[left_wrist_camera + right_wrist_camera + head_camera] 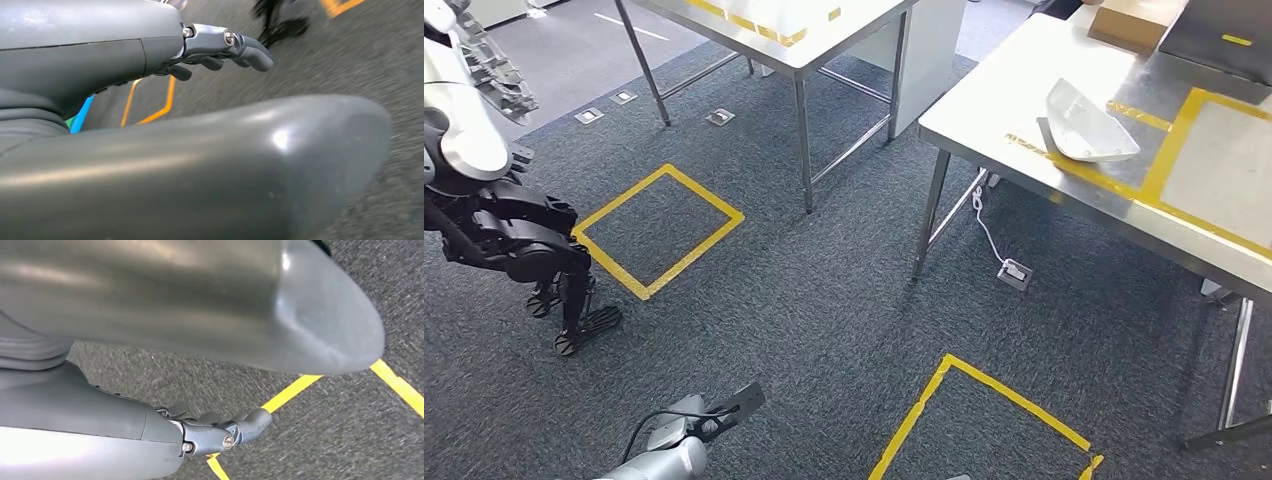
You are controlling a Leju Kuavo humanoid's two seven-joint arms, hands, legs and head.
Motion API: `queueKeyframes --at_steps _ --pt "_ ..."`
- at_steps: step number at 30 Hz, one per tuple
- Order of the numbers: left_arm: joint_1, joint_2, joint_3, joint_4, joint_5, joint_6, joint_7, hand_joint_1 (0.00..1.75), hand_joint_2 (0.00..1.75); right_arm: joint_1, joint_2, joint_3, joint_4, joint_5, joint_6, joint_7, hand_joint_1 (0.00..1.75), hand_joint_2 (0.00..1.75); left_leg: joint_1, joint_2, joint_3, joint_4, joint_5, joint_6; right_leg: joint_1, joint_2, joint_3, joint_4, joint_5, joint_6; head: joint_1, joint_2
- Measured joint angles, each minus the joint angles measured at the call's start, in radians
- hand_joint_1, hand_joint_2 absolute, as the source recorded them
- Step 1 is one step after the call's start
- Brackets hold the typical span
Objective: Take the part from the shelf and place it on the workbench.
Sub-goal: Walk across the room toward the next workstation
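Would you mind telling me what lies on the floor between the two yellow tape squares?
In the head view, only bare grey carpet lies between the far tape square and the near tape square.

I stand in a robotics lab or test workshop: grey carpet (824, 300) marked with yellow tape squares (659, 230), floor sockets (720, 117), steel workbenches (1024, 120) edged with yellow tape, and another legged robot (514, 240) standing off my left side.

Cardboard box (1132, 22) on right-hand table; yellow tape square (658, 230) on carpet.
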Motion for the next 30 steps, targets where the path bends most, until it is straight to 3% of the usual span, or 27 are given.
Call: queueKeyframes --at_steps 1,3,5,7,8,10,12,14,15,17,19,20,23,25,27,29,30 --pt "0.005 0.001 0.003 0.000 0.003 0.000 0.001 0.00 0.00 0.001 -0.001 -0.002 0.000 -0.001 0.000 0.000 0.00 0.00 -0.001 -0.015 0.001 0.001 0.000 0.000 0.001 0.005 0.015 -0.047 0.038 -0.004 0.000 0.000" --pt "0.013 0.002 0.009 0.001 0.009 0.000 0.004 0.00 0.00 0.001 -0.004 -0.005 0.000 -0.002 -0.001 -0.001 0.00 0.00 -0.001 -0.041 0.001 0.004 -0.002 -0.005 0.000 0.040 0.070 -0.186 0.111 -0.014 0.002 0.000" --pt "0.023 0.003 0.017 0.001 0.017 0.000 0.005 0.00 0.00 0.001 -0.007 -0.009 0.000 -0.002 -0.002 -0.001 0.00 0.00 -0.001 -0.063 -0.004 0.005 -0.001 -0.016 0.001 0.066 0.102 -0.262 0.134 -0.018 0.003 0.000" --pt "0.039 0.008 0.027 0.002 0.026 0.000 0.005 0.00 0.00 0.001 -0.007 -0.011 0.000 -0.002 -0.002 -0.001 0.00 0.00 0.001 -0.082 -0.007 0.000 0.003 -0.031 0.002 0.055 0.106 -0.271 0.133 -0.021 0.003 0.000" --pt "0.048 0.012 0.032 0.002 0.029 0.000 0.005 0.00 0.00 0.001 -0.007 -0.011 0.000 -0.002 -0.002 -0.001 0.00 0.00 0.002 -0.073 -0.008 0.001 0.002 -0.037 0.001 0.046 0.110 -0.276 0.136 -0.026 0.004 0.000" --pt "0.060 0.016 0.041 0.004 0.037 0.001 0.004 0.00 0.00 0.001 -0.007 -0.012 0.000 -0.002 -0.002 -0.002 0.00 0.00 -0.001 -0.021 -0.028 0.045 -0.025 -0.046 -0.002 0.023 0.118 -0.286 0.139 -0.040 -0.003 0.000" --pt "0.068 0.017 0.050 0.005 0.046 0.003 0.000 0.00 0.00 0.003 -0.007 -0.012 0.000 -0.002 -0.002 -0.003 0.00 0.00 -0.001 0.031 -0.085 0.164 -0.085 -0.053 0.000 -0.004 0.122 -0.288 0.137 -0.048 -0.010 0.000" --pt "0.084 0.018 0.061 0.006 0.057 0.006 -0.003 0.00 0.00 0.005 -0.007 -0.012 0.000 -0.001 -0.002 -0.004 0.00 0.00 0.003 0.041 -0.135 0.267 -0.121 -0.059 0.000 -0.030 0.123 -0.287 0.134 -0.049 -0.011 0.000" --pt "0.094 0.018 0.066 0.006 0.062 0.007 -0.005 0.00 0.00 0.005 -0.007 -0.012 0.000 -0.001 -0.002 -0.004 0.00 0.00 0.005 0.044 -0.135 0.271 -0.112 -0.062 0.000 -0.042 0.125 -0.287 0.132 -0.048 -0.011 0.000" --pt "0.111 0.019 0.075 0.007 0.069 0.008 -0.006 0.00 0.00 0.005 -0.007 -0.012 0.000 0.000 -0.001 -0.004 0.00 0.00 0.009 0.063 -0.075 0.164 -0.054 -0.064 -0.001 -0.065 0.131 -0.286 0.126 -0.041 -0.012 0.000" --pt "0.119 0.017 0.082 0.006 0.074 0.008 -0.008 0.00 0.00 0.005 -0.007 -0.012 0.000 -0.002 -0.002 -0.004 0.00 0.00 0.005 0.100 -0.008 0.042 -0.015 -0.054 0.004 -0.087 0.138 -0.282 0.117 -0.029 -0.011 0.000" --pt "0.122 0.015 0.085 0.006 0.075 0.008 -0.009 0.00 0.00 0.004 -0.008 -0.013 0.000 -0.003 -0.002 -0.004 0.00 0.00 0.002 0.110 0.007 0.013 -0.011 -0.046 0.007 -0.096 0.141 -0.282 0.113 -0.023 -0.010 0.000" --pt "0.141 0.011 0.094 0.007 0.077 0.002 -0.010 0.00 0.00 0.002 -0.008 -0.015 0.000 -0.011 -0.006 -0.006 0.00 0.00 -0.001 0.088 0.007 0.005 -0.013 -0.021 0.005 -0.113 0.151 -0.282 0.106 -0.004 -0.005 0.000" --pt "0.153 0.008 0.100 0.008 0.079 0.000 -0.008 0.00 0.00 0.003 -0.008 -0.017 0.000 -0.016 -0.011 -0.012 0.00 0.00 0.001 0.068 0.009 0.001 -0.010 -0.007 0.000 -0.075 0.140 -0.246 0.077 0.006 -0.003 0.000" --pt "0.158 0.002 0.103 0.009 0.083 0.000 -0.006 0.00 0.00 0.007 -0.008 -0.020 0.000 -0.019 -0.015 -0.014 0.00 0.00 0.001 0.046 0.008 -0.001 -0.008 0.002 -0.001 -0.021 0.086 -0.132 0.015 0.008 0.001 0.000" --pt "0.167 -0.003 0.109 0.009 0.092 0.000 -0.006 0.00 0.00 0.013 -0.009 -0.022 0.000 -0.020 -0.017 -0.014 0.00 0.00 -0.002 0.020 0.007 0.000 -0.008 0.005 0.002 -0.005 0.024 -0.016 -0.025 0.006 0.003 0.000" --pt "0.174 -0.004 0.112 0.009 0.096 0.001 -0.006 0.00 0.00 0.015 -0.009 -0.022 0.000 -0.020 -0.017 -0.013 0.00 0.00 -0.003 0.007 0.007 0.001 -0.008 0.006 0.003 -0.002 0.012 -0.001 -0.017 0.003 0.004 0.000"
